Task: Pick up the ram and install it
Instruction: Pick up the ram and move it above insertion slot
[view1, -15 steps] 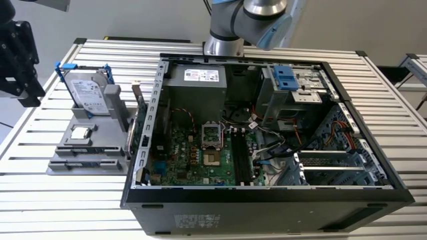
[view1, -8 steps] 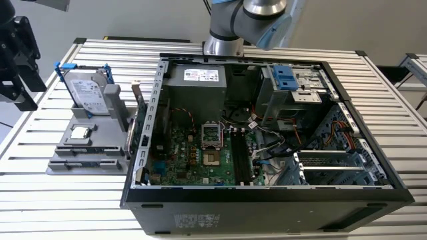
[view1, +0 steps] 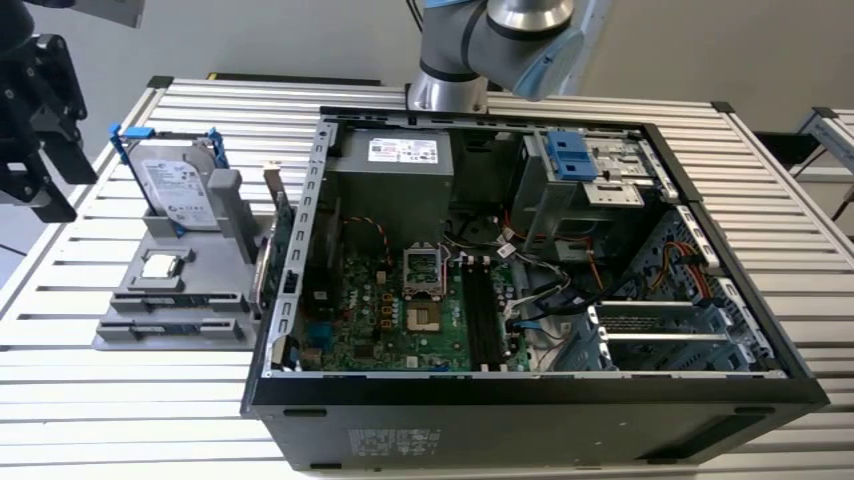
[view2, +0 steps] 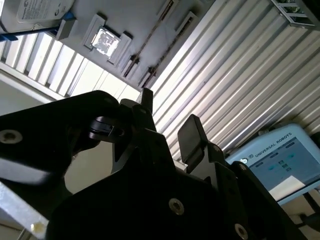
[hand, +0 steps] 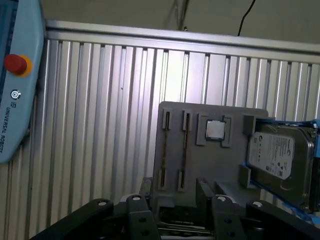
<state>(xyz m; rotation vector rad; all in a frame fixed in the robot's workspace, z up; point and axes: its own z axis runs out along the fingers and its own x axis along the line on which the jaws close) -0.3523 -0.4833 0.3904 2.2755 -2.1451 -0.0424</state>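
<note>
Robot arm's tool (view2: 169, 112), jaws spread with nothing between them, is pictured above the grey parts holder (hand: 210, 165) on the slatted counter (hand: 100, 125), beside the open computer case (view1: 534, 400). The ram (hand: 184, 150) is judged to be the thin strip standing edge-on in a holder slot, away from the hard drive (hand: 277, 160). No grasp is made yet, and the motherboard's memory slots (view1: 477, 315) appear unfilled. Bare counter surrounds the holder; the slots are hemmed in by case walls

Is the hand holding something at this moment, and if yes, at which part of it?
Nothing is held. In the second wrist view the hand is open, and the gap between its fingers is empty.
</note>
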